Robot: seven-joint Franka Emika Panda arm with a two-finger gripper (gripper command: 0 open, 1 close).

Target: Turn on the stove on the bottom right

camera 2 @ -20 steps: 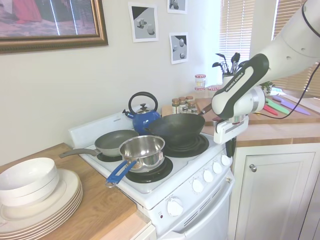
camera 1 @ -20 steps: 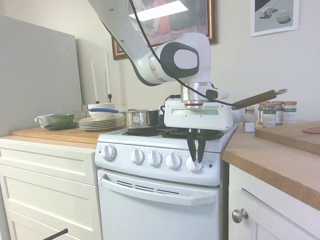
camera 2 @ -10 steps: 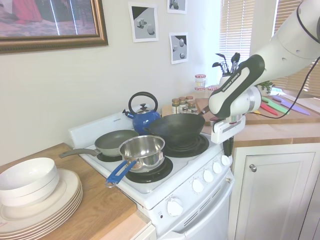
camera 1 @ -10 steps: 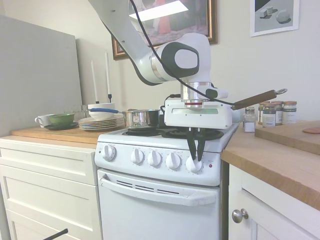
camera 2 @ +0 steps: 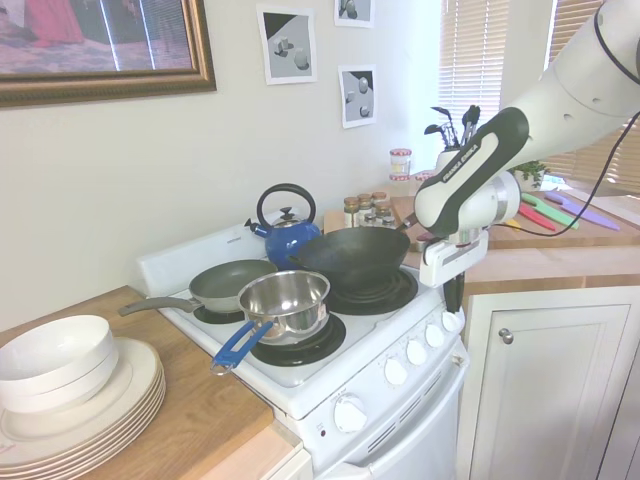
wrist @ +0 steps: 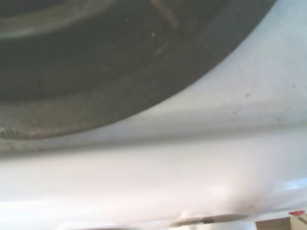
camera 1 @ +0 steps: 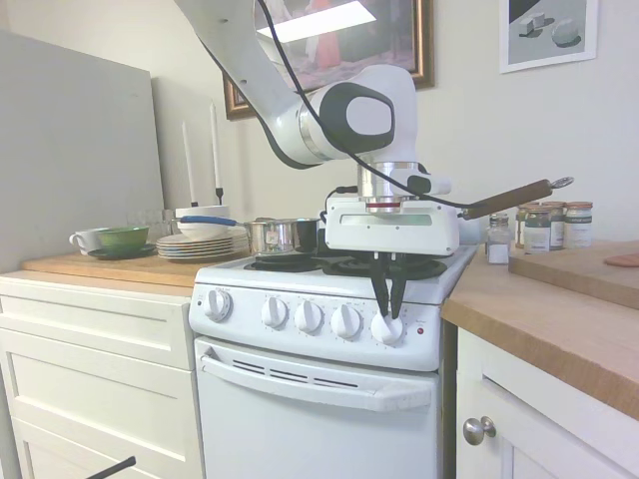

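The small white stove [camera 1: 300, 399] stands between wooden counters, with five round white knobs along its front panel. My gripper [camera 1: 388, 311] points straight down at the front right edge, its two dark fingers pinched together on the rightmost knob [camera 1: 386, 329], just left of the small red indicator light [camera 1: 420, 330]. In the second exterior view the gripper [camera 2: 453, 308] stands over that same end knob [camera 2: 453, 322]. The wrist view is a blur of dark burner [wrist: 96, 57] and white stove top [wrist: 192, 163].
On the burners sit a steel pot [camera 2: 285, 300], a frying pan [camera 2: 232, 283], a black wok [camera 2: 350, 256] and a blue kettle [camera 2: 287, 232]. The wok's handle [camera 1: 509, 198] juts out beside my wrist. Spice jars [camera 1: 549, 226] line the right counter; stacked plates [camera 1: 195, 244] sit left.
The gripper and wrist have shifted slightly to the left in the first exterior view while staying on the rightmost knob. Pots and pans have not moved.
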